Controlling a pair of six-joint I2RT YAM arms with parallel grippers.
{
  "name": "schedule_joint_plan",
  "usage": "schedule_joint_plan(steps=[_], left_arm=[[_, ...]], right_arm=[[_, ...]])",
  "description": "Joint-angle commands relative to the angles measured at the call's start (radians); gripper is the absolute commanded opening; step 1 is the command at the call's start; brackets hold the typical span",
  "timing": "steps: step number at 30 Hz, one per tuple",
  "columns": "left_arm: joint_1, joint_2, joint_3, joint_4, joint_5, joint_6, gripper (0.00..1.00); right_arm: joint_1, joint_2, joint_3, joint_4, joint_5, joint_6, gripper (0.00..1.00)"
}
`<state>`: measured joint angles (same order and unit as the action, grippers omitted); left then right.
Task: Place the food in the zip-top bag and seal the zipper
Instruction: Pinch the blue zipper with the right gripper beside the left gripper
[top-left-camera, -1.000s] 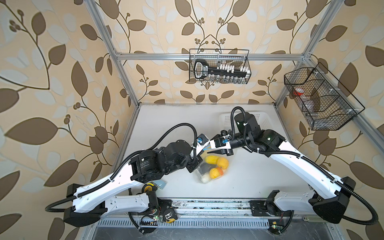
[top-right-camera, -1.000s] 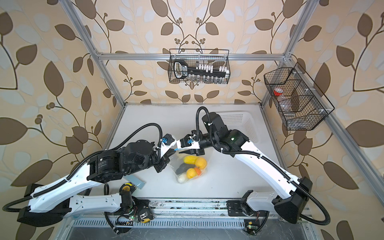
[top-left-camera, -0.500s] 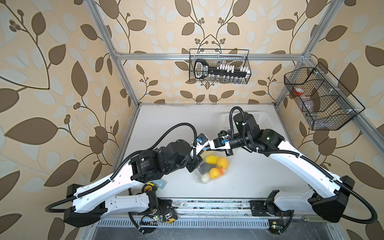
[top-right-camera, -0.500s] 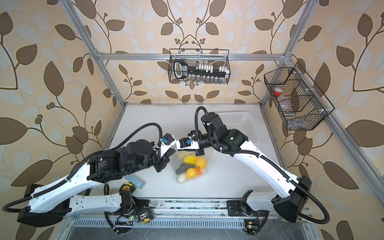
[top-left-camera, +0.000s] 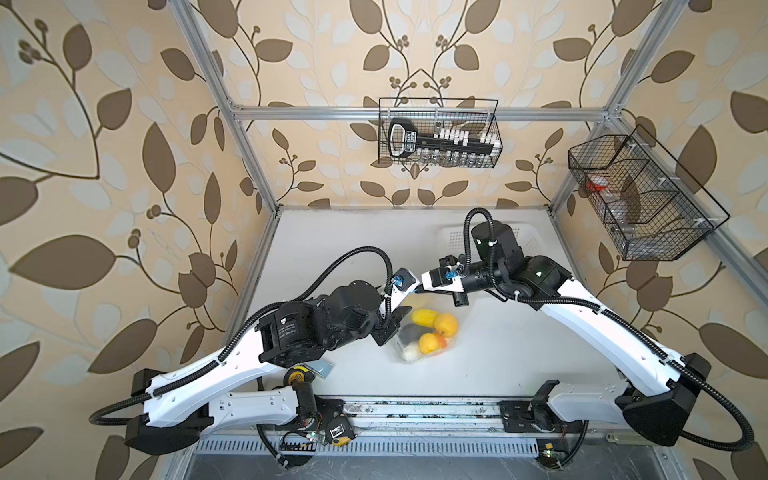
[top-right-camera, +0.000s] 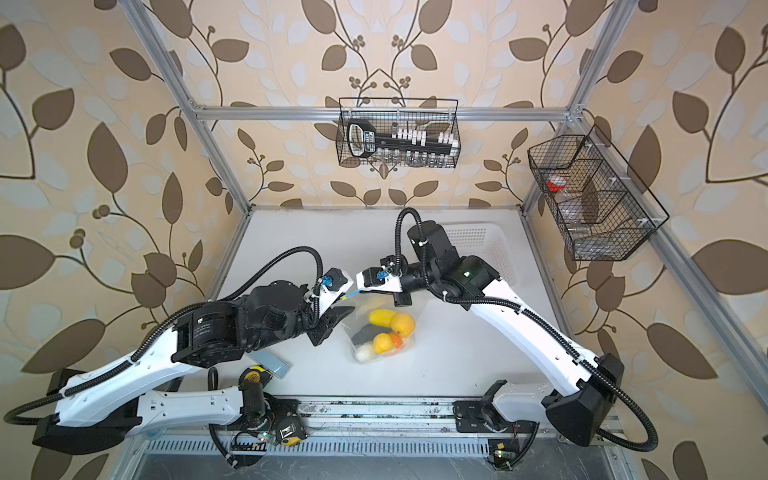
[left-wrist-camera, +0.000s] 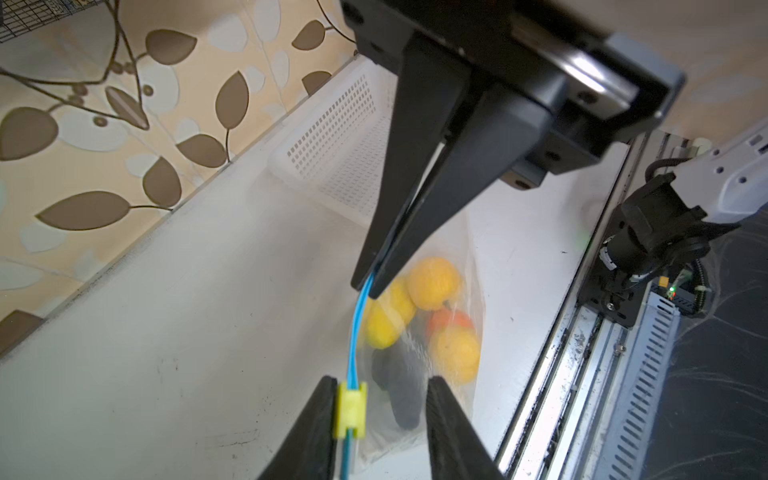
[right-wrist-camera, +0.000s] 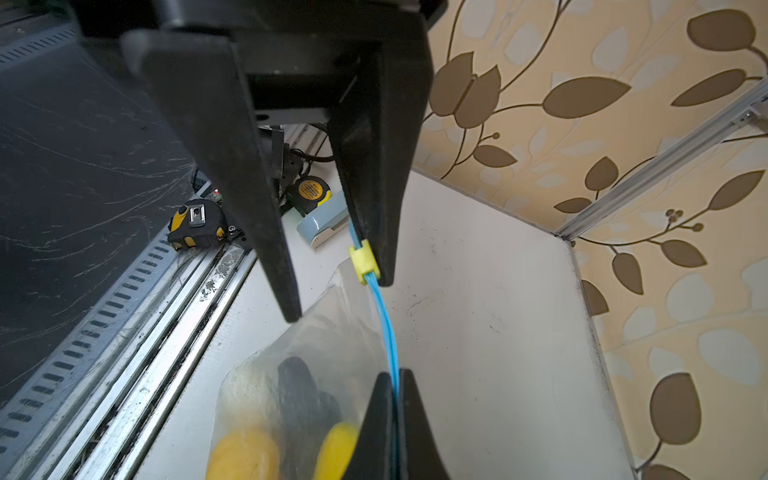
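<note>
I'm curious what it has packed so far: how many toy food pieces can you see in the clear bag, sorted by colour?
Yellow pieces: 3
Orange piece: 1
Dark piece: 1
Pale white piece: 1
Total: 6 in view; others may be hidden behind them.

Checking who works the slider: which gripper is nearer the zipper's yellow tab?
Left. The left gripper straddles the yellow tab, open; the right gripper pinches the zipper farther along.
</note>
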<state>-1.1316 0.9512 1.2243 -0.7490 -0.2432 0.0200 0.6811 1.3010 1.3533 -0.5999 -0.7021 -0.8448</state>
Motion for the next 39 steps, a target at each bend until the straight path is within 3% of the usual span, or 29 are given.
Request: schedule_joint_plan(steps=[1,11,17,26,34,39], left_arm=[[-0.001,-0.044,-0.018,-0.002,-0.025,-0.008,0.36],[-0.002,-0.035,0.001,-0.003,-0.045,0.011,0.2],[-0.001,-0.017,-0.003,0.017,-0.059,0.001,0.01],[-0.002,-0.011,-0.005,0.046,-0.078,-0.018,0.0],[-0.002,-0.022,-0.015,0.079,-0.124,-0.023,0.0],[-0.002,-0.021,-0.026,0.102,-0.104,-0.023,0.0]], right_arm=[[-0.009,-0.019,0.009,0.012,-0.015,-0.002,0.0],[-0.005,-0.029,0.002,0.016,-0.017,-0.002,0.0],[-0.005,-0.04,-0.006,0.024,-0.01,0.023,0.0],[-0.006,-0.054,-0.028,0.025,-0.024,0.015,0.0],[0.0,-0.05,-0.023,0.032,-0.151,0.035,0.2],[0.029,-0.018,-0.014,0.074,-0.166,0.051,0.32]])
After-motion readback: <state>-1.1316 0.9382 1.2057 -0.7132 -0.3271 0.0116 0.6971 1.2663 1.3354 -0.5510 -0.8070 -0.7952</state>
